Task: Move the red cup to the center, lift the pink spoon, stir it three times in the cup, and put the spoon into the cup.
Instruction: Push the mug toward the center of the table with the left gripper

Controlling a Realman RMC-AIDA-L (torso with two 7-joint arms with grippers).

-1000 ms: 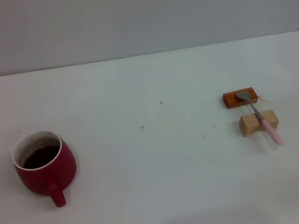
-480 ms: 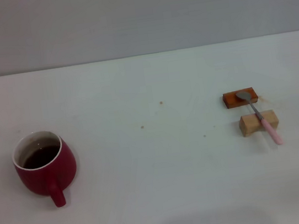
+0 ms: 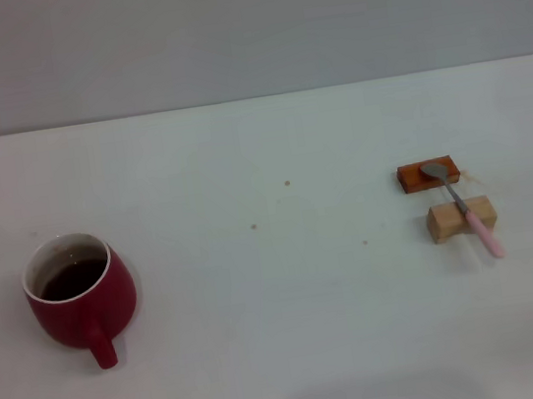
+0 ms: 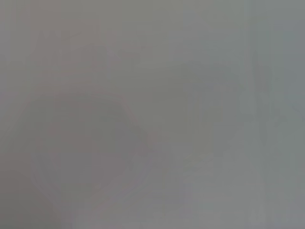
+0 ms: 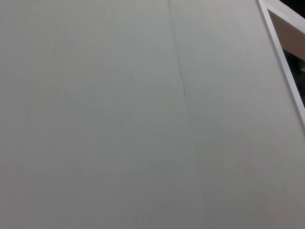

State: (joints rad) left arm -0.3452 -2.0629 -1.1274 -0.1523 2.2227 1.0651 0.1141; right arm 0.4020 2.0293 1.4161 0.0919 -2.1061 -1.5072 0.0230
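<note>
- The red cup [image 3: 81, 296] sits unmoved at the counter's [image 3: 288, 355] left; the pink spoon [image 3: 463, 208] stays propped across two wooden blocks [image 3: 461, 218].
- Neither hand is in view; their state cannot be told, and the task is unstarted.

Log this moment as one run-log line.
stage: not started | red cup: table's left, handle toward robot, dark liquid inside | pink spoon: right, resting across two wooden blocks | grippers: not in view
</note>
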